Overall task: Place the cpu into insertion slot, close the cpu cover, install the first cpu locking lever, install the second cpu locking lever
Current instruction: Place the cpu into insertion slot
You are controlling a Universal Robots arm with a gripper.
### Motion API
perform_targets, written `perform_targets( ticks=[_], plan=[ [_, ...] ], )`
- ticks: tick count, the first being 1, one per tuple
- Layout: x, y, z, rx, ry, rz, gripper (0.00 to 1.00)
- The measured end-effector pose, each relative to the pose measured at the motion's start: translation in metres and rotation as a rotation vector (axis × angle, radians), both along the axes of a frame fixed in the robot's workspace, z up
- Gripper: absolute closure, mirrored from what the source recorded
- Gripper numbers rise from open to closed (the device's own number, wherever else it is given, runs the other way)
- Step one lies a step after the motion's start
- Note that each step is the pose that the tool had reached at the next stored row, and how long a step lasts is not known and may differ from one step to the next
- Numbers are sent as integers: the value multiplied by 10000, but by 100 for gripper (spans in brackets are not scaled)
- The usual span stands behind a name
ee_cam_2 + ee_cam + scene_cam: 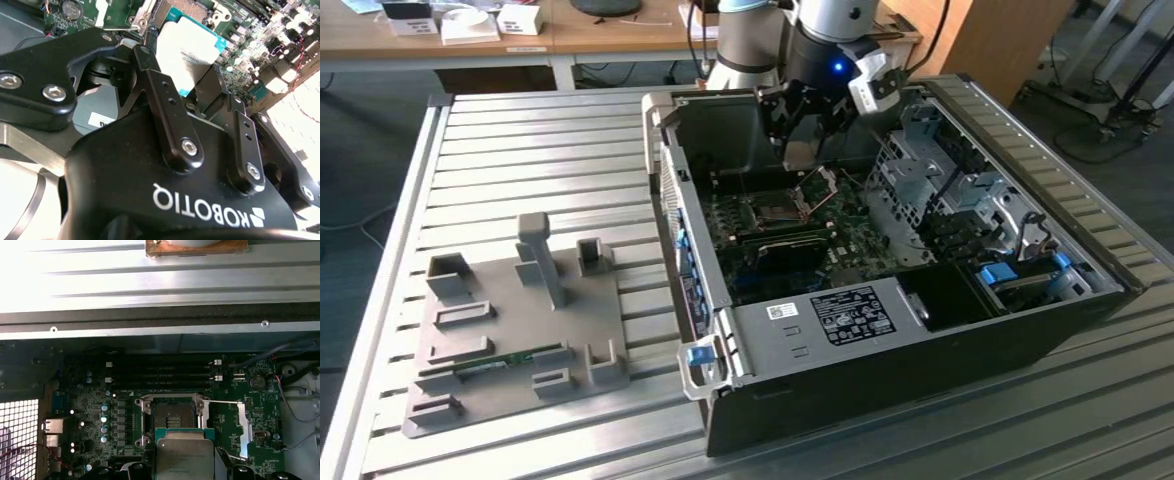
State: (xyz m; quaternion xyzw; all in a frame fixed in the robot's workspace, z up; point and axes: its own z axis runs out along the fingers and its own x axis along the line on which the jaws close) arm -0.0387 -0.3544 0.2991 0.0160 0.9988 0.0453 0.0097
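Cpu [185, 457] up in the air, pinched by its edges in the gripper [181, 66], jaws drawn narrow around it. Open socket [172, 415] just beyond the gripper's tips, cover [823, 190] standing raised right below it, inside the case [1067, 330].

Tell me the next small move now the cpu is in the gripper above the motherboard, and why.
Probably shift the cpu sideways until it sits squarely over the socket, before any descent. The gripper is shut on the cpu; in the first wrist view it seems to overlap just one edge of the bare socket, and the cpu cover stands raised.
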Motion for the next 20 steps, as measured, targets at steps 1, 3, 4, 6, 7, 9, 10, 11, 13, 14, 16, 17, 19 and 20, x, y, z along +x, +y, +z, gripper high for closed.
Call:
perform_targets(
  ticks=[1,3,4,6,7,9,10,11,13,14,16,17,19,20],
  plan=[
    [0,0,-7,0,0,0,46],
    [0,0,-22,0,0,0,46],
    [0,0,-30,0,0,0,46],
    [0,0,-43,0,0,0,46],
    [0,0,-49,0,0,0,46],
    [0,0,-59,0,0,0,46],
    [0,0,-64,0,0,0,46],
    [0,0,-67,-1,0,0,46],
    [0,0,-73,-2,1,0,46],
    [0,0,-75,-1,0,0,46],
    [0,0,-79,-1,0,0,46],
    [0,0,-81,-1,0,0,46],
    [0,0,-83,-1,0,0,46],
    [0,0,-85,-1,0,0,46]
  ],
)
